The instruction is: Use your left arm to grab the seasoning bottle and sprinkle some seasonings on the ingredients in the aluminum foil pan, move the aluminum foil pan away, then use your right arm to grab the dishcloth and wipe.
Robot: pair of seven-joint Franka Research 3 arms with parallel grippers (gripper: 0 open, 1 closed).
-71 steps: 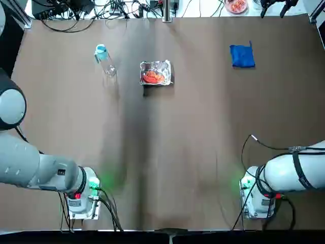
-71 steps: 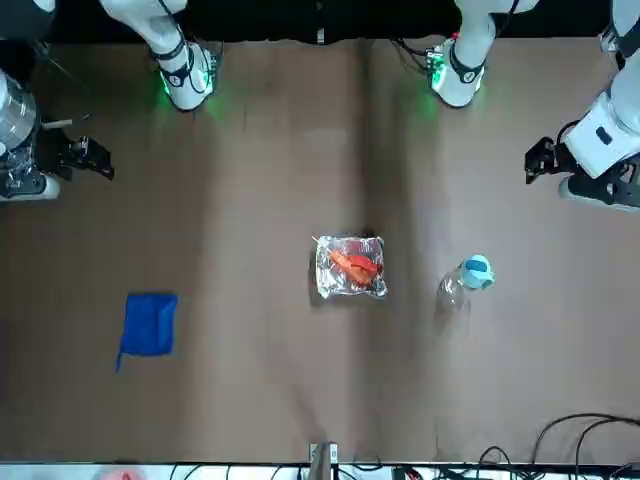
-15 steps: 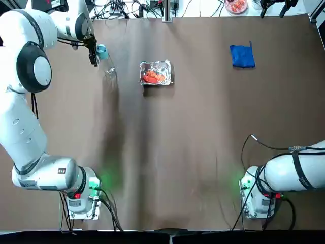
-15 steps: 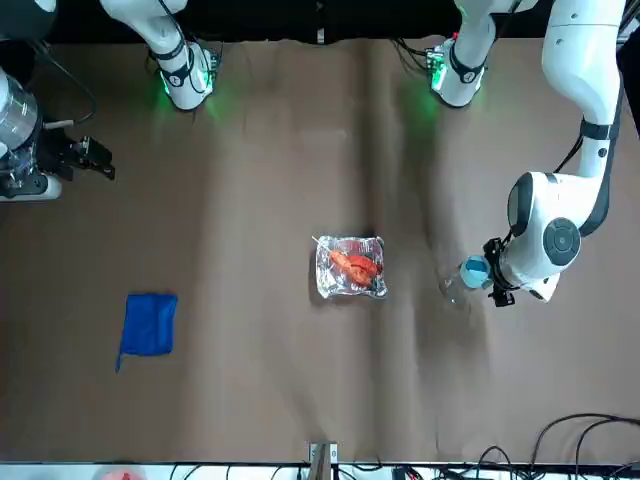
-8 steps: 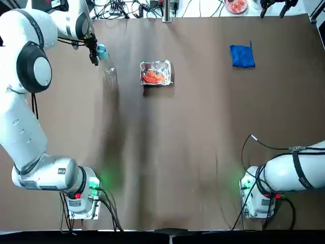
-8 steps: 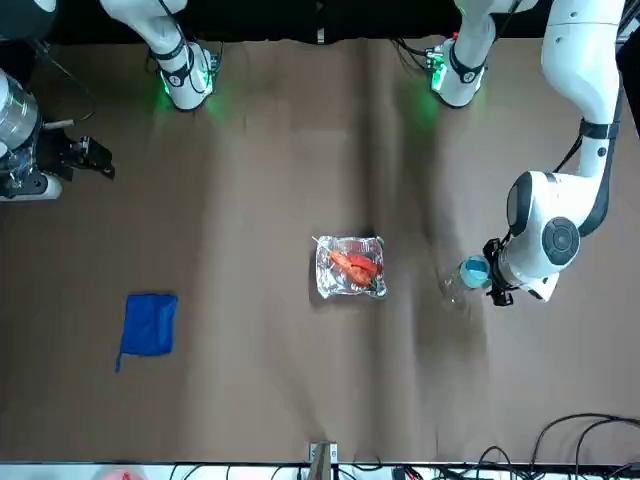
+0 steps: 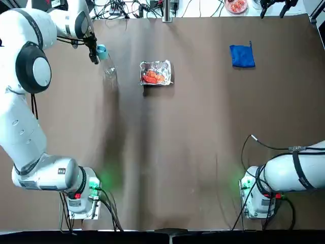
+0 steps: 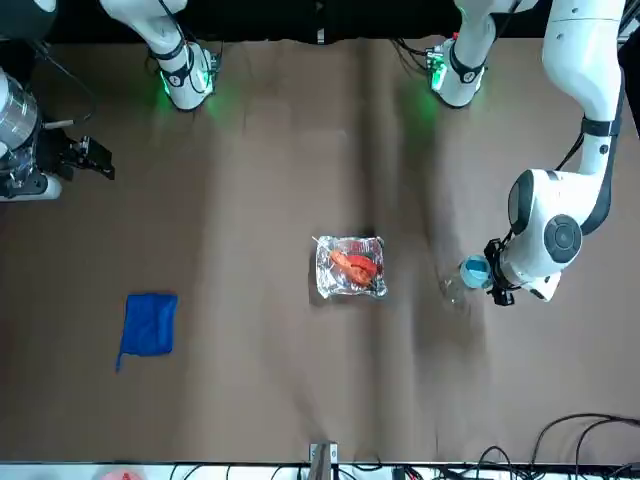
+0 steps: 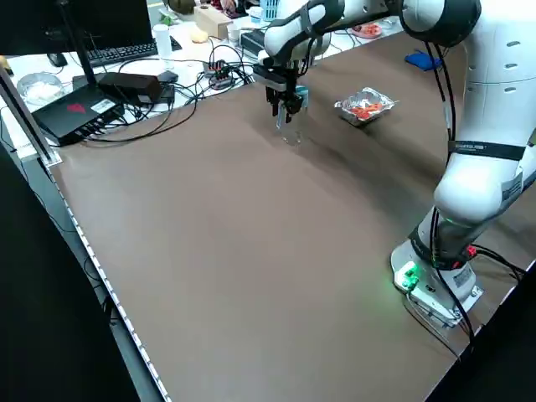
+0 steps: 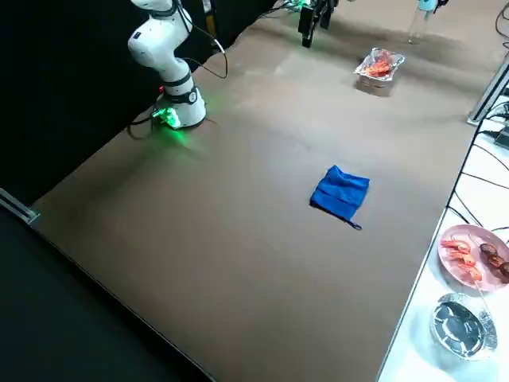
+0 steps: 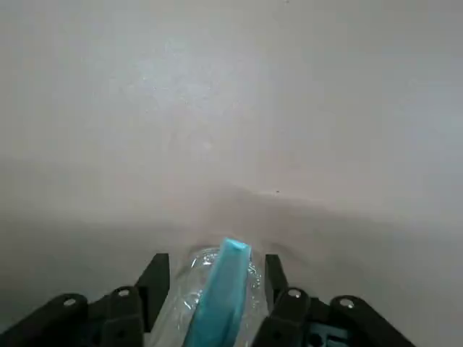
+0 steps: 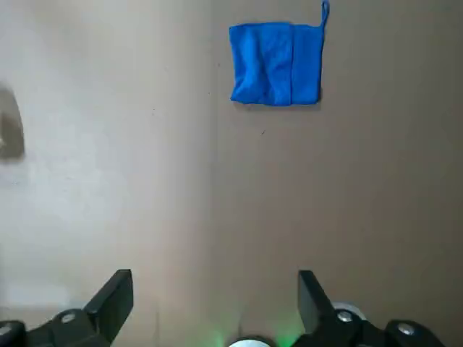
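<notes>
Reaching the seasoning bottle with our left gripper

We have our left gripper [image 11: 218, 278] at the seasoning bottle [image 11: 221, 296], near the table's far edge on our left side. Its two fingers stand spread, one on each side of the light-blue cap [image 11: 226, 282]. The bottle stands on the table [image 9: 243, 218]. To its right, we see the aluminum foil pan [image 7: 156, 72] holding the red-orange ingredients [image 7: 153, 77]. Farther right lies the dishcloth [image 7: 242, 56], blue and flat, well apart from the pan. Our right gripper [image 12: 215, 289] hangs idle over the right side, its fingers spread wide, with nothing between them.
</notes>
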